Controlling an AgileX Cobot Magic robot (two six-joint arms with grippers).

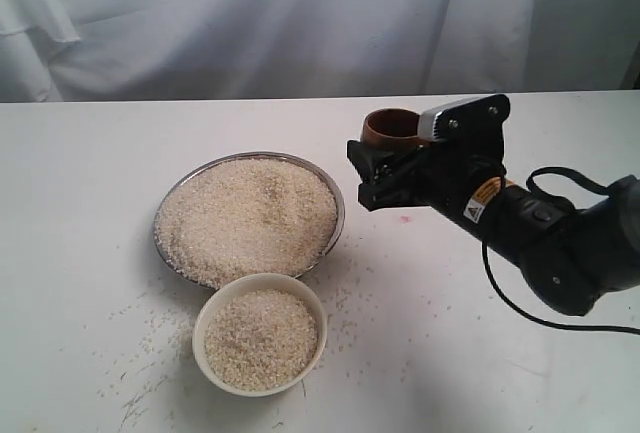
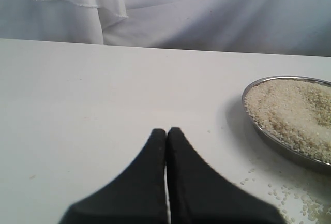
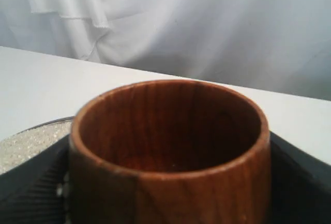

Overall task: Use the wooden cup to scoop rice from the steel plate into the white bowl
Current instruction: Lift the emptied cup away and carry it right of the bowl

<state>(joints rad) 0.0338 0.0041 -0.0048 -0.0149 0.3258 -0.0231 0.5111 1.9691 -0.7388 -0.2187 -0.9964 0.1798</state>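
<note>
**A:** Right gripper (image 1: 385,158), what's it doing?
**B:** Clamped on the wooden cup (image 1: 390,125). In the right wrist view there's a black finger on either side of the cup wall. The cup is upright with its mouth up, and the bare brown inside is showing.

**A:** Where's the cup against the dishes?
**B:** Right of the steel plate (image 1: 342,215) and a bit further back, clear of its rim. It's held up clear of the table (image 1: 80,203).

**A:** Rice?
**B:** The rice (image 1: 250,213) is heaped across the whole plate. There's more in the white bowl (image 1: 260,385), close to its rim. Stray grains lie on the table around the bowl and near the plate edge.

**A:** Bowl position?
**B:** In front of the plate, right up against its near rim. I can't say if they touch.

**A:** Left gripper (image 2: 166,133)?
**B:** Fingers pressed together, nothing between them. It's well above the table to the left of the plate. It only shows in the left wrist view, not the exterior one.

**A:** Background?
**B:** White cloth (image 1: 250,23) hanging behind the table.
</note>
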